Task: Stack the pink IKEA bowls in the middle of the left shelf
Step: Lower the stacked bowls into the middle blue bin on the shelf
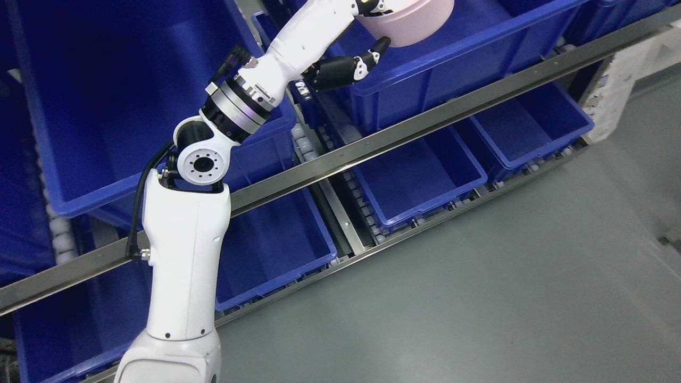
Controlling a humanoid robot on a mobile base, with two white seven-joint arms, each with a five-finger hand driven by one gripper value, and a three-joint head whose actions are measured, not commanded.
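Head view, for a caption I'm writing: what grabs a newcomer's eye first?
The white left arm sweeps up from the lower left, its left hand gripping a pink bowl at the top edge. Around it, blue bins fill two shelf levels, split by a metal rail.

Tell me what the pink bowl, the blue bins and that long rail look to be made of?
Bowl: likely matte plastic, with an even, dull pink surface. Bins: moulded plastic, slightly glossy, with thick rolled rims. Rail: metal, probably brushed steel, grey with a streaky sheen and small holes.

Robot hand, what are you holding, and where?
The left robot hand holds a pink bowl by its side wall, thumb under its lower edge, above a blue bin.
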